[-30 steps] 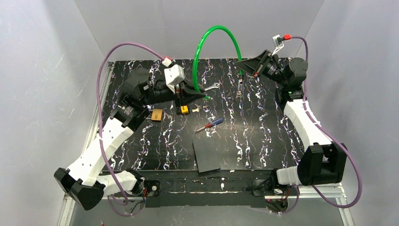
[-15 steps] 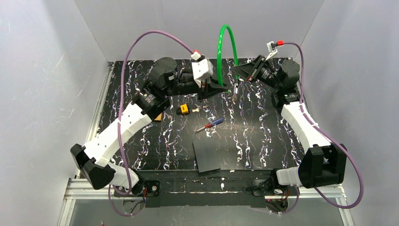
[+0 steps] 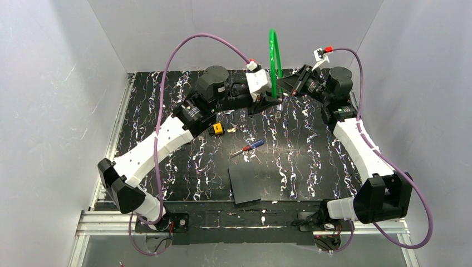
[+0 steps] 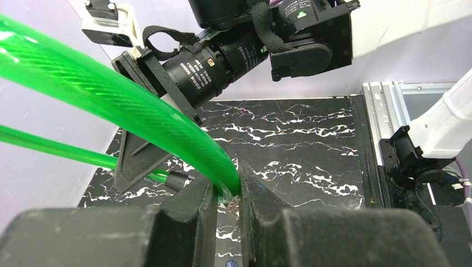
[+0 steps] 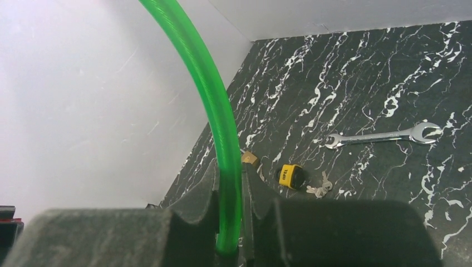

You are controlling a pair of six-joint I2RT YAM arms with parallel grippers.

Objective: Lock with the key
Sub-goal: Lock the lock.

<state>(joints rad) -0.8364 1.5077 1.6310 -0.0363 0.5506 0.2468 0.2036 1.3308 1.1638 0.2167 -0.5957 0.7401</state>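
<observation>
A green cable loop (image 3: 273, 55) stands upright at the back middle of the table, and each gripper holds one end of it. My left gripper (image 3: 271, 102) is shut on the cable (image 4: 111, 94), which shows between its fingertips in the left wrist view (image 4: 228, 188). My right gripper (image 3: 285, 84) is shut on the other end (image 5: 214, 100), close beside the left one. The key (image 3: 218, 129), small and silvery beside a yellow-and-black tape measure, lies loose on the table in front of the left gripper. It also shows in the right wrist view (image 5: 290, 176). The brass padlock (image 5: 249, 158) peeks out behind my right finger.
A red-and-blue screwdriver (image 3: 249, 147) lies mid-table, and a black square mat (image 3: 245, 183) lies near the front edge. A silver wrench (image 5: 384, 135) lies on the table behind the key. White walls enclose the table on the back, left and right.
My left arm has swung right to the back middle, carrying its cable end up to the right gripper. The loop has narrowed and now stands edge-on. The padlock is now covered by the left arm.
</observation>
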